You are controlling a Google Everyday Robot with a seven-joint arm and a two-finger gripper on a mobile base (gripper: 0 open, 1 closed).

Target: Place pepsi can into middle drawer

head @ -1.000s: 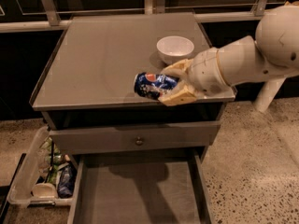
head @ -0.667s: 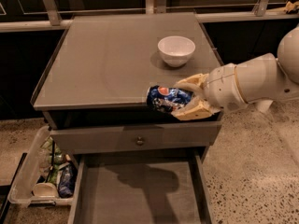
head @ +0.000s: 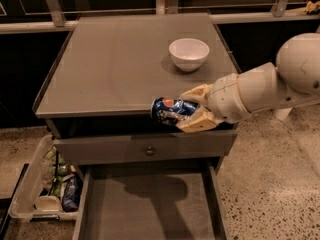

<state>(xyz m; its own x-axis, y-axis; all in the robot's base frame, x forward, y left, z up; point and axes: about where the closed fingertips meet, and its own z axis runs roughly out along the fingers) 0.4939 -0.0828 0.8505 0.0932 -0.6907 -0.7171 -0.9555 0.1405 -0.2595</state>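
Camera view: gripper [head: 187, 109] pinching pepsi can [head: 170, 110] sideways; above middle drawer [head: 150, 209].

Pepsi can [head: 171, 110] was dark blue w/ white & red logo marks, clasped in the tan gripper [head: 192, 109] at the cabinet's front edge, above the drawers. Arm [head: 260, 86] was off-white. Middle drawer [head: 150, 209] showed plain grey floor & walls. Drawer front [head: 100, 149] was grey w/ metal knob [head: 149, 151]. Cabinet top [head: 115, 64] was uniform grey; bowl [head: 189, 54] white; floor [head: 270, 184] beige, dark-speckled.
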